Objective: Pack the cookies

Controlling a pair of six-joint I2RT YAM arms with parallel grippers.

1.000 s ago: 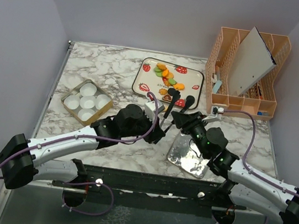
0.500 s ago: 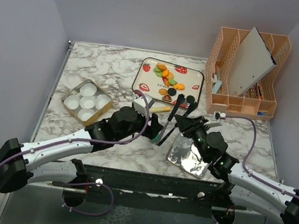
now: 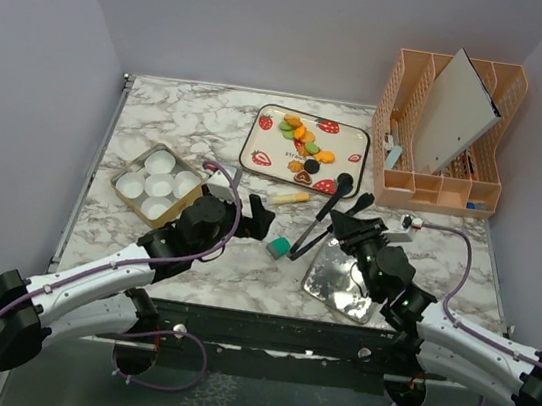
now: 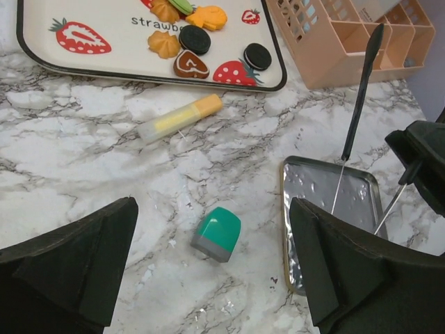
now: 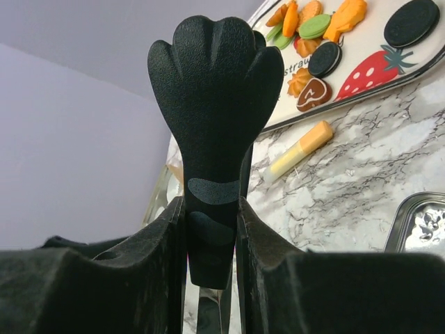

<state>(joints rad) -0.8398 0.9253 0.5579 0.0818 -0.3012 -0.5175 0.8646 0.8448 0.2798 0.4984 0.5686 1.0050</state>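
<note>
The cookies (image 3: 304,145), orange, green, brown and black, lie in a loose heap on the white strawberry-print plate (image 3: 258,151) at the back middle. The same cookies (image 4: 188,42) show at the top of the left wrist view. My left gripper (image 3: 253,223) is open and holds nothing. Its jaws are up and to the left of a small teal block (image 4: 217,234) on the marble. My right gripper (image 5: 212,229) is shut on black tongs (image 5: 215,76). The tongs' paw-shaped tip points toward the cookies (image 5: 316,24). From above, the right gripper (image 3: 348,226) sits just short of the plate.
A gold tin (image 3: 123,194) with white paper cups stands at the left. Its shiny lid (image 3: 340,285) lies in front of the right arm. A yellow tube (image 3: 289,198) lies below the plate. A peach organiser (image 3: 441,181) stands at the back right.
My left gripper has gone from shut to wide open and drawn back to the left, and the teal block now lies free on the marble. My right gripper closed tighter on the tongs.
</note>
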